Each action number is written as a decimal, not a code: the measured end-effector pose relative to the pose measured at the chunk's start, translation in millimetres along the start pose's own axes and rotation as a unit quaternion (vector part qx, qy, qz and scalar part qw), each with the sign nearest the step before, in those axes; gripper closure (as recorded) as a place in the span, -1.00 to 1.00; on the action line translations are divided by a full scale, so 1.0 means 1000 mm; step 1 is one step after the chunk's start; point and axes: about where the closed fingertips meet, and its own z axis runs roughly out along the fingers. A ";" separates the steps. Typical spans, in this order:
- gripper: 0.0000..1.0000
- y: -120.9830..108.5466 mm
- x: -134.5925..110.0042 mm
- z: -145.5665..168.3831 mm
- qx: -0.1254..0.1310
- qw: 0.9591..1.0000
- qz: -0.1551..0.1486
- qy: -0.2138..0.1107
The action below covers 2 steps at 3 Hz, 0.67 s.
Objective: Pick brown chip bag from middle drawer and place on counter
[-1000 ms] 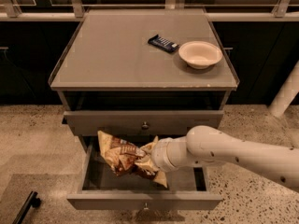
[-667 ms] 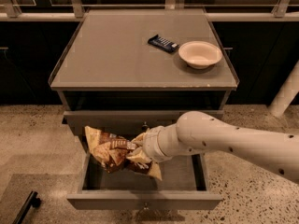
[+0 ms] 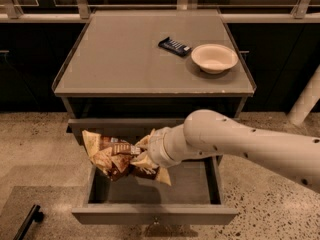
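The brown chip bag (image 3: 111, 156), crinkled with tan edges, hangs above the left part of the open middle drawer (image 3: 150, 215), lifted off its floor. My gripper (image 3: 143, 152) is at the end of the white arm reaching in from the right. It is shut on the bag's right side, and its fingers are mostly buried in the foil. The bag is level with the closed drawer front above. The counter (image 3: 125, 59) is the flat grey cabinet top behind and above the gripper.
A cream bowl (image 3: 214, 57) and a small dark-blue bar wrapper (image 3: 174, 45) sit on the counter's right rear part. A black object (image 3: 27, 223) lies on the speckled floor at lower left. A white post (image 3: 306, 101) stands at right.
The gripper has moved left and up with the chip bag, raising it from the drawer floor to the height of the upper drawer front.
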 end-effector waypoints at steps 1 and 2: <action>1.00 -0.009 -0.054 -0.030 0.010 0.998 -0.055 0.018; 1.00 -0.023 -0.106 -0.067 0.014 0.995 -0.100 0.022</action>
